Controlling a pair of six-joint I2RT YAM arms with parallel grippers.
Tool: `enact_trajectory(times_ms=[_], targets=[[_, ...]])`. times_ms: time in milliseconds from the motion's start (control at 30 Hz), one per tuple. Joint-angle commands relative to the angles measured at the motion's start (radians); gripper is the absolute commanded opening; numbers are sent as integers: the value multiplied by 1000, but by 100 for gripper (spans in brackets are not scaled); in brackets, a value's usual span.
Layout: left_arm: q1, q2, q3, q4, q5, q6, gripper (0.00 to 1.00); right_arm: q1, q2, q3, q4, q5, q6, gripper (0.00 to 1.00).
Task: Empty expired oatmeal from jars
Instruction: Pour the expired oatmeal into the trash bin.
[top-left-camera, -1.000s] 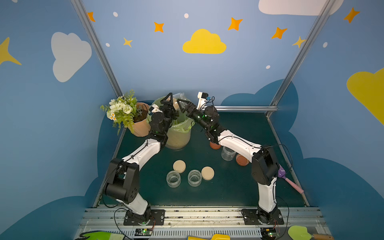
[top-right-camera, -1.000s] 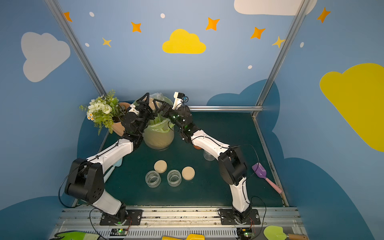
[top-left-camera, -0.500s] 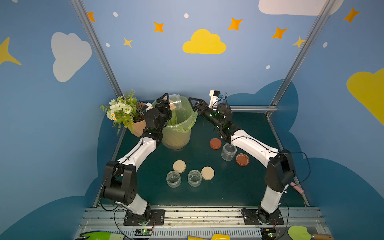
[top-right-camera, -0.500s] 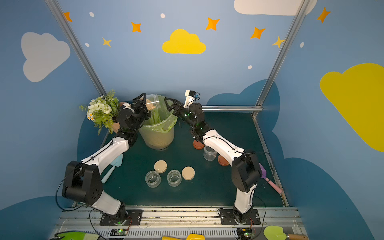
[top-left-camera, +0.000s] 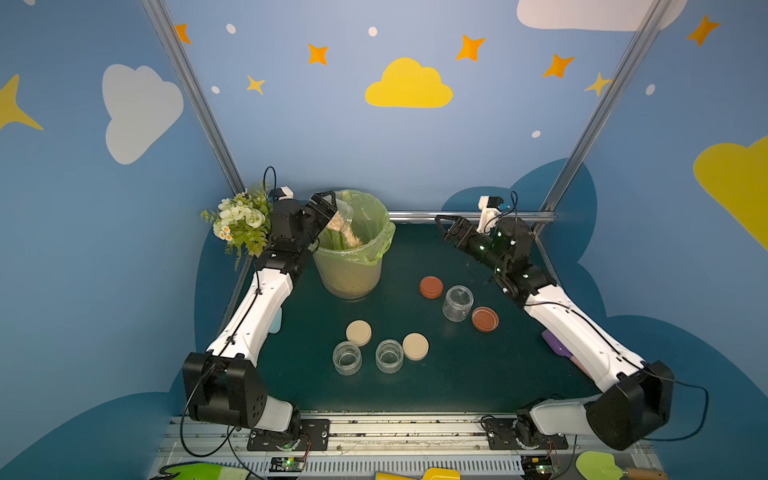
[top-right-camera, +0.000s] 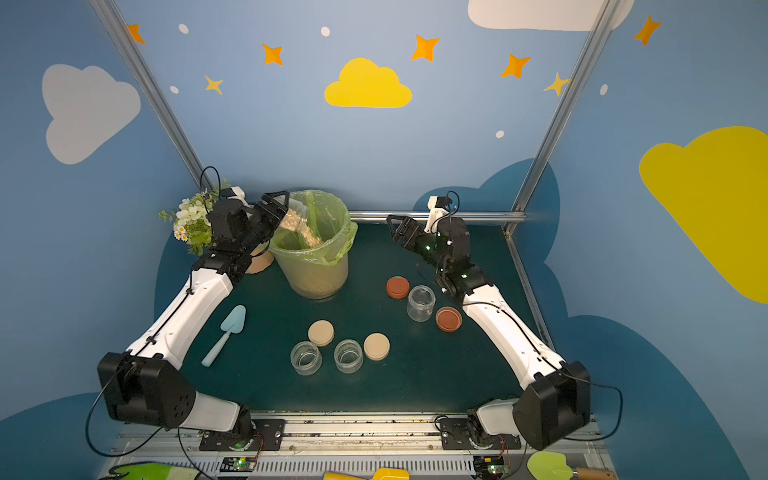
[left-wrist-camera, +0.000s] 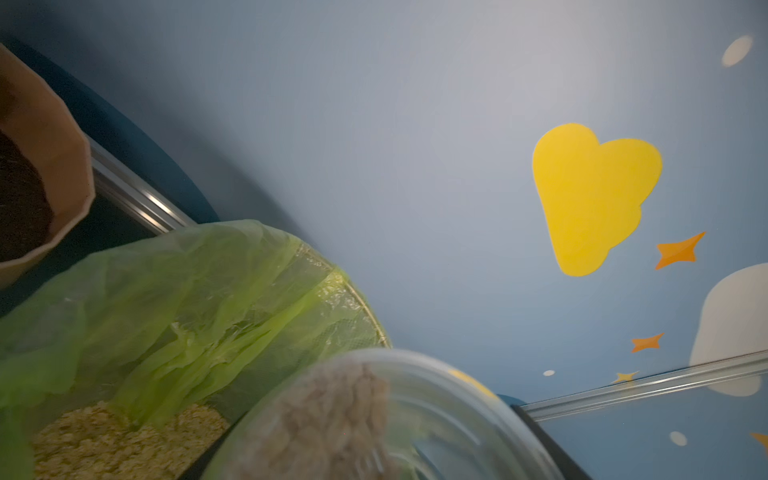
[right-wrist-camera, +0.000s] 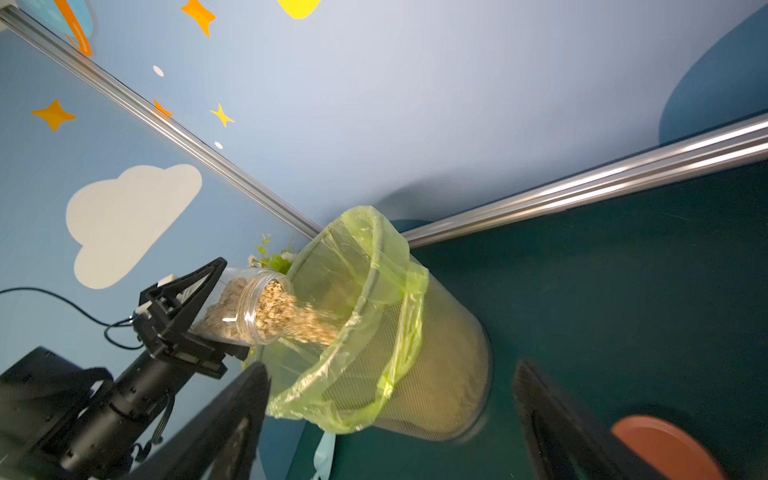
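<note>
My left gripper (top-left-camera: 331, 216) is shut on a clear glass jar (top-left-camera: 343, 216), tipped mouth-down over the rim of the bin (top-left-camera: 384, 243). The oatmeal (right-wrist-camera: 299, 320) streams from the jar (right-wrist-camera: 249, 307) into the green bag, onto more oatmeal (left-wrist-camera: 104, 436) at the bottom. Three empty jars stand open on the mat: two near the front (top-left-camera: 347, 357) (top-left-camera: 389, 355) and one to the right (top-left-camera: 457, 302). My right gripper (top-left-camera: 445, 227) hangs open and empty above the mat, right of the bin.
Two beige lids (top-left-camera: 358, 332) (top-left-camera: 415, 345) and two rust-orange lids (top-left-camera: 431, 286) (top-left-camera: 485, 318) lie beside the jars. A flower pot (top-right-camera: 259, 262) with white flowers (top-left-camera: 239, 216) stands left of the bin. A blue trowel (top-right-camera: 226, 332) lies under the left arm, a purple spatula (top-left-camera: 557, 345) at right.
The right arm has pulled back from the bin to the right. The left gripper has tipped its jar further over the bin, and oatmeal now pours out.
</note>
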Motion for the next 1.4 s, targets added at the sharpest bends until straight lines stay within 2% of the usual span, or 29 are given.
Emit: enact_trajectory(times_ms=[0, 133, 267, 433, 667, 767, 800, 833, 867, 900, 933, 967, 1000, 1033, 1067, 1100, 1133, 1167, 1200, 1233, 1267, 1333, 1367], targets=[[3, 36, 47, -21, 6, 167, 3, -9, -88, -26, -124, 6, -103, 92], [1, 99, 97, -25, 43, 253, 3, -24, -161, -64, -199, 21, -151, 92], [-15, 159, 204, -112, 57, 373, 3, -44, -194, -63, -331, 26, -219, 92], [-98, 240, 367, -297, -64, 640, 3, -77, -218, -57, -457, 23, -297, 92], [-134, 268, 417, -334, -133, 767, 3, -104, -237, -92, -492, 9, -338, 92], [-126, 263, 411, -346, -228, 822, 3, -111, -247, -96, -509, 20, -343, 92], [-128, 260, 399, -335, -229, 805, 3, -113, -252, -103, -505, 17, -344, 92], [-137, 264, 389, -319, -129, 805, 3, -116, -256, -108, -497, 13, -345, 92], [-166, 278, 406, -353, -118, 849, 3, -116, -260, -114, -486, 5, -347, 92], [-193, 289, 422, -387, -199, 897, 3, -116, -259, -116, -478, -6, -350, 92], [-201, 292, 418, -381, -319, 883, 3, -116, -255, -113, -477, -13, -352, 92], [-188, 281, 383, -334, -248, 839, 3, -116, -253, -110, -478, -16, -351, 92], [-186, 272, 352, -293, -158, 863, 3, -116, -250, -111, -476, -22, -351, 92], [-203, 266, 351, -293, -214, 905, 3, -116, -249, -113, -472, -29, -352, 92], [-213, 260, 358, -292, -335, 903, 3, -116, -249, -115, -467, -35, -350, 92], [-207, 251, 351, -274, -320, 860, 3, -116, -248, -116, -466, -35, -351, 92], [-214, 251, 354, -277, -159, 897, 3, -116, -249, -120, -461, -37, -351, 92], [-248, 268, 392, -330, -190, 968, 3, -116, -247, -123, -453, -39, -352, 92], [-289, 295, 448, -394, -373, 1050, 3, -116, -243, -123, -449, -40, -351, 92], [-284, 306, 468, -407, -491, 1060, 3, -116, -239, -120, -455, -40, -353, 92], [-241, 297, 463, -420, -454, 998, 3, -116, -237, -114, -464, -42, -355, 92], [-122, 220, 401, -392, -226, 817, 3, -116, -244, -128, -460, -44, -354, 92], [-93, 187, 361, -345, -219, 744, 3, -116, -248, -138, -446, -44, -354, 92]])
